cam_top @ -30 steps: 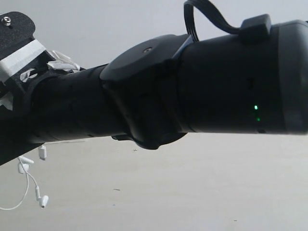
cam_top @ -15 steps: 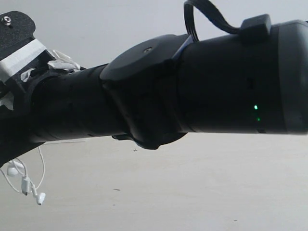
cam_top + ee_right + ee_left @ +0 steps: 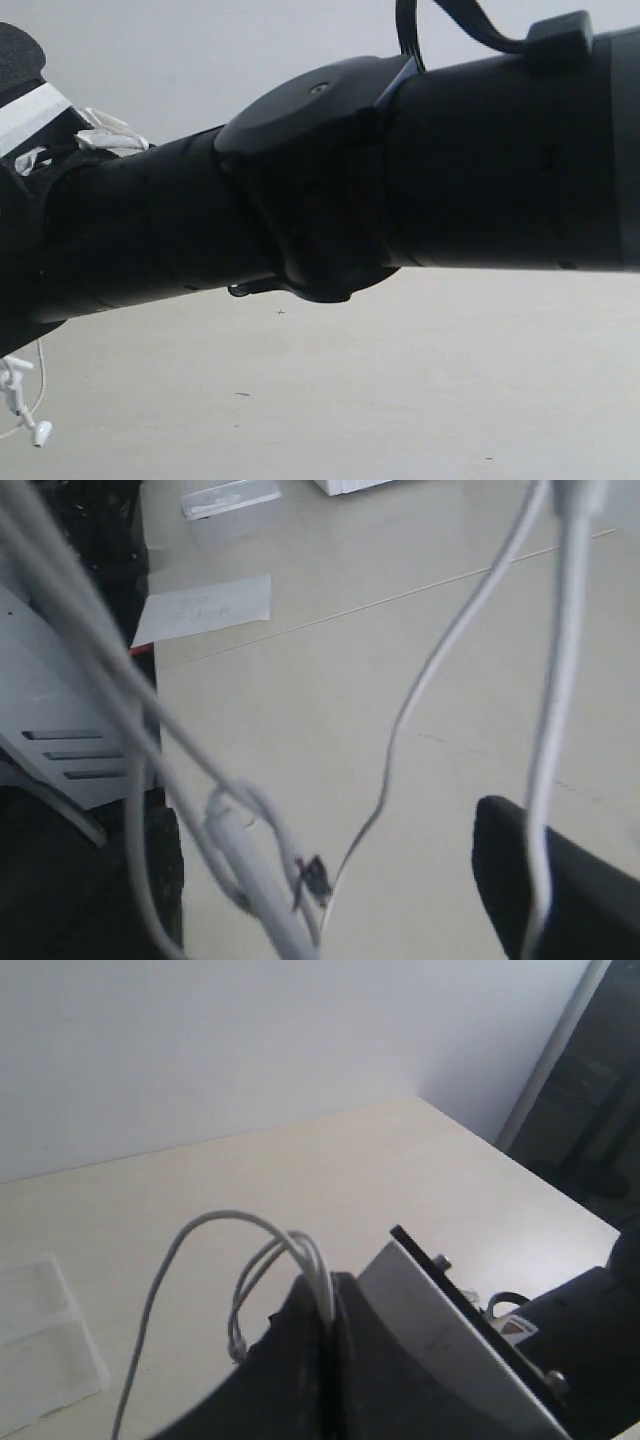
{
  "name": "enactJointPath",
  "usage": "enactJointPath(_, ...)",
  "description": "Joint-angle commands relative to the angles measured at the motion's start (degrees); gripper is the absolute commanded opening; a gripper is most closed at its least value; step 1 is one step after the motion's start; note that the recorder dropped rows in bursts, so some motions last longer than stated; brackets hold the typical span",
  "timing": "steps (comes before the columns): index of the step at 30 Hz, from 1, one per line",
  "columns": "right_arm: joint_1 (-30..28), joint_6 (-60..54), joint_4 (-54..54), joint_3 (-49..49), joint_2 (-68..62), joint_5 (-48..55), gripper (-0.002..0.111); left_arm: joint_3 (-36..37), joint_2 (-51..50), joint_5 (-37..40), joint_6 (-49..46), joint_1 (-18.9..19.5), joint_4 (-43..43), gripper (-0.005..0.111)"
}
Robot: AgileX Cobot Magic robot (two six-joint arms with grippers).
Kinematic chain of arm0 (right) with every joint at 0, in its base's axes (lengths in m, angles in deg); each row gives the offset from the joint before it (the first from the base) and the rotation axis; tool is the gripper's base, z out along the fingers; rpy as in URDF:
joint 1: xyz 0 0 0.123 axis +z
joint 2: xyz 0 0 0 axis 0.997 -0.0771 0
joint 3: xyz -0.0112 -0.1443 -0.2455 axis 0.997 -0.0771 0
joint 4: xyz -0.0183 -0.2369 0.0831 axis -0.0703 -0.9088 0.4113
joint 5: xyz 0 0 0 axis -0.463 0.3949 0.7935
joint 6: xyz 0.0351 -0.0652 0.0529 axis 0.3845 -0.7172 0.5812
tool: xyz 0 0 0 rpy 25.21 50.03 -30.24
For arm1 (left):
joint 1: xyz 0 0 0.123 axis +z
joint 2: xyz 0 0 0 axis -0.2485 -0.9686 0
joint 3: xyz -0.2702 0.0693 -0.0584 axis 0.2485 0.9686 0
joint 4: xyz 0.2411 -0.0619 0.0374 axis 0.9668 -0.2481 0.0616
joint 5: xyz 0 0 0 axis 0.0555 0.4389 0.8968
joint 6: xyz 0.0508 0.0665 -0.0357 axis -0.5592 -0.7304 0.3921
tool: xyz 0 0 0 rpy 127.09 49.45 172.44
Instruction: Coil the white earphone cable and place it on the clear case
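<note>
Currently, my left hand (image 3: 330,1305) is pinched tight on the cable (image 3: 255,1245). A few loops are bunched and stand up out of the jaws, clear above the surface (image 3: 400,1170). Coiling is judged part done: loose strands hang past my right hand (image 3: 555,890), one crossing one of its two visible fingers. That hand is wide open, not gripping. Earbuds (image 3: 40,433) dangle at the near left, under the arm (image 3: 330,190) that blocks most of the exterior view. Case (image 3: 45,1335) lies flat on the surface, bare, apart from the cable. Outstanding: finish the coil, set it on the case.
</note>
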Motion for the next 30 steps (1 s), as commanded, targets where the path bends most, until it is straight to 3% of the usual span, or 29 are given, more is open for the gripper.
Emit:
enactJointPath(1, 0.0, 2.6, -0.8, 0.5, 0.7, 2.9, 0.076, -2.4, 0.6, 4.1, -3.9, 0.1, -0.6, 0.0)
enactJointPath(11, 0.0, 4.5, -6.4, 0.5, 3.2, 4.6, 0.076, -6.3, 0.6, 14.1, -16.8, 0.1, -0.9, 0.0)
enactJointPath(17, 0.0, 4.9, -9.2, 0.5, 4.1, 6.1, 0.076, -8.3, 0.6, 17.0, -25.4, 0.1, -7.2, 0.0)
enactJointPath(30, 0.0, 12.3, -22.2, 0.5, 4.1, 6.0, 0.076, -11.6, 3.5, 26.1, -30.4, 0.1, -5.2, 0.0)
